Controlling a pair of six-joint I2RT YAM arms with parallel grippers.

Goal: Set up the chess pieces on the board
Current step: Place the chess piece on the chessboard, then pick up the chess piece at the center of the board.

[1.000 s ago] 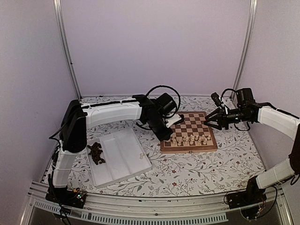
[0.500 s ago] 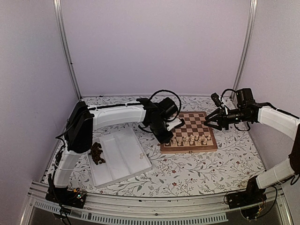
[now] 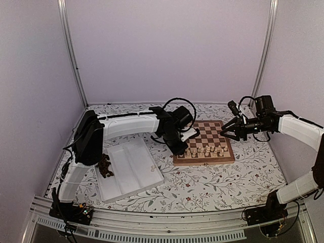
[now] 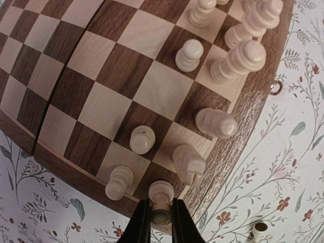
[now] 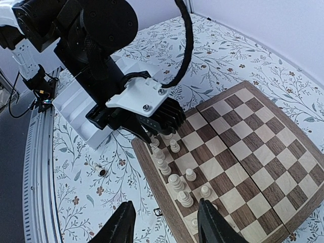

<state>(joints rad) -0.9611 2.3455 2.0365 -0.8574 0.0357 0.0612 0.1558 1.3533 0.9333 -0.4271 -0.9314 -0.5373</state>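
Holding a pale piece point(image 4: 161, 197) upright in my left claw point(image 4: 160, 212), jaws nearly shut on its head. Piece stands on the near corner square of the board point(image 4: 101, 76), at the rim; the other pale men stand just ahead. Next move looks like letting go. Right claw point(image 3: 226, 130) is part open, empty and far across the board.

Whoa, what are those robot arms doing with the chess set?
They're setting up the board. The left gripper is pinching one pale chess piece right at the board's near-left corner, beside the other pale pieces already on the near rows. The right gripper hangs open by the board's right edge, holding nothing. The dark pieces lie heaped in the white tray.
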